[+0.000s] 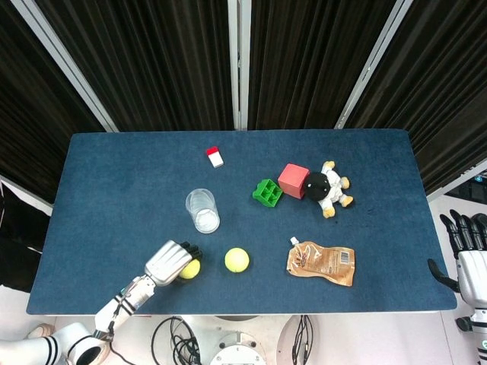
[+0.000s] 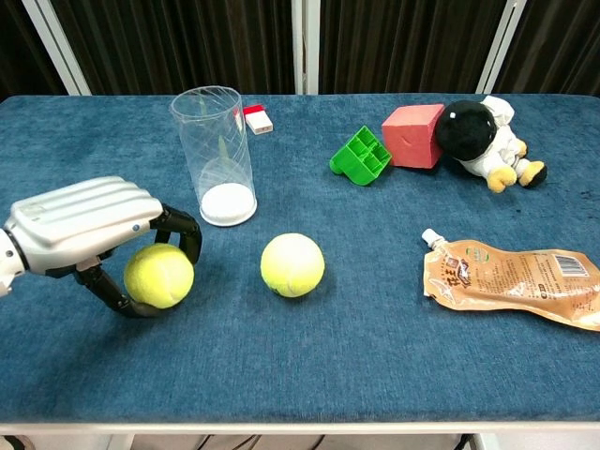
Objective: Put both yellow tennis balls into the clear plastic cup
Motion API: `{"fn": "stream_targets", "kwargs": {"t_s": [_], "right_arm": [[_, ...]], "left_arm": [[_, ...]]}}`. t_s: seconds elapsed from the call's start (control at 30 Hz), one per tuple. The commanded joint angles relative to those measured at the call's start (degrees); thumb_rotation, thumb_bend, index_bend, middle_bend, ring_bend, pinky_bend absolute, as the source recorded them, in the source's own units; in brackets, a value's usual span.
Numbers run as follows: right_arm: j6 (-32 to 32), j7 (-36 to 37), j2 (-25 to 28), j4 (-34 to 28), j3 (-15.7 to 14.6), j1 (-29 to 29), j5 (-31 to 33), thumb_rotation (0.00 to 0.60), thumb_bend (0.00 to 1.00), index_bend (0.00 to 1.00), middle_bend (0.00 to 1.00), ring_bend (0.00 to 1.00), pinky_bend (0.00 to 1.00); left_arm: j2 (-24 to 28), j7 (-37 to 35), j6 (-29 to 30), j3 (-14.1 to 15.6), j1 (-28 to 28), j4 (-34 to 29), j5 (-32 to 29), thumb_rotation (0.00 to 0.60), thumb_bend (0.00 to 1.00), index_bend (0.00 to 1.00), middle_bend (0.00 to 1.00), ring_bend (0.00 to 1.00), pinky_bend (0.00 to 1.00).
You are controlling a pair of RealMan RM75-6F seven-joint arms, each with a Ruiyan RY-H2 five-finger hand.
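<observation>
So the left hand [image 2: 89, 230] had its fingers curled around the nearer yellow tennis ball [image 2: 158, 276] at lower left of the chest view, with the clear plastic cup [image 2: 216, 155] standing upright just up and right of it, the second ball [image 2: 292, 264] loose on the table [image 2: 328, 366], and the right hand [image 1: 468, 243] spread empty at far right.

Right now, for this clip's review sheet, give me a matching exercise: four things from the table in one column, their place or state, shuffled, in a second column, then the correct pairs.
Things:
1. yellow tennis ball nearer the left edge
2. clear plastic cup
3. green plastic block
4. brown foil pouch

States:
A. lying flat near the right front of the table
B. upright, with no ball in it
C. gripped by the left robot hand
D. beside the red cube

Pairs: 1-C, 2-B, 3-D, 4-A
</observation>
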Motion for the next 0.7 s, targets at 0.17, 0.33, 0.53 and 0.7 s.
{"fn": "stream_targets", "kwargs": {"t_s": [0.17,0.33,0.53,0.7], "right_arm": [[-0.29,-0.29,-0.14,-0.53,-0.05,0.47,-0.86,0.6,0.25,0.0,0.0,0.0,0.0],[-1.03,-1.59,-0.52,-0.54,-0.91,0.9,-2.35,0.6,0.25,0.0,0.0,0.0,0.0],[-0.21,-1.86,-0.47,-1.19,-0.87,0.78,-2.97,0.6,0.25,0.0,0.0,0.0,0.0],[0.26,-2.32,-0.21,-1.95,-0.87,0.61,-3.2,0.6,0.26,0.0,0.0,0.0,0.0]], "left_arm": [[9.41,3.61,11.48,-1.57,2.5,-10.61,4.32,0.6,0.19,0.56,0.55,0.58,0.81],[15.69,4.78,15.68,-5.95,2.86,-17.1,3.06,0.6,0.21,0.58,0.57,0.6,0.82],[17.46,4.93,13.92,-11.37,0.06,-20.75,-1.56,0.6,0.22,0.59,0.57,0.61,0.83],[14.84,3.86,8.36,-14.31,-4.57,-20.42,-6.22,0.6,0.22,0.59,0.57,0.61,0.82]]}}
